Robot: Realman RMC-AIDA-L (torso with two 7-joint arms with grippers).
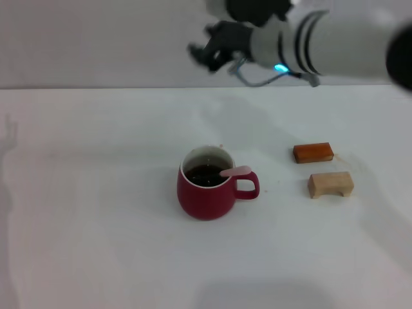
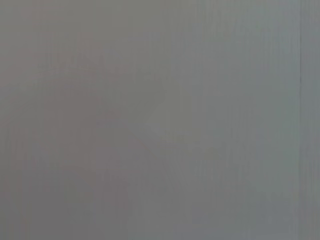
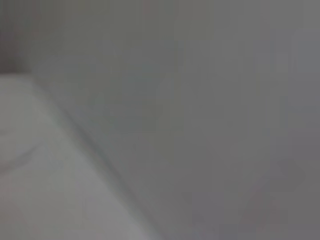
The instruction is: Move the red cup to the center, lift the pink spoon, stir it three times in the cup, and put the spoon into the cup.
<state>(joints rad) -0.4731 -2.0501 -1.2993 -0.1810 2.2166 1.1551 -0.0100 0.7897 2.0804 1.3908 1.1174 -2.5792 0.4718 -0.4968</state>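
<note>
In the head view, the right gripper (image 1: 205, 55) is being held high above the far part of the white table (image 1: 96, 193), reaching in from the right on its white arm with dark bands. Its dark fingers are pointing toward the left; whether they are spread or closed cannot be told. Nothing is being seen between them.

Well below the claw and toward the near side, the red cup (image 1: 206, 185) is being shown upright at about the middle of the table, with dark liquid inside and its loop handle turned to the right. The pink spoon (image 1: 235, 171) is being seen inside the cup, its pale pink handle leaning on the rim above the loop handle; its bowl is hidden in the liquid.

Below the claw and off to the right, an orange-brown wooden block (image 1: 313, 152) is lying on the table, with a pale wooden block (image 1: 331, 184) just on its near side. Both are well apart from the cup.

The left gripper is not being shown in this view.

In the left wrist view, only a plain grey surface is being shown.

In the right wrist view, a pale table edge and a grey wall are being shown, with neither fingers nor the task's things in sight.
</note>
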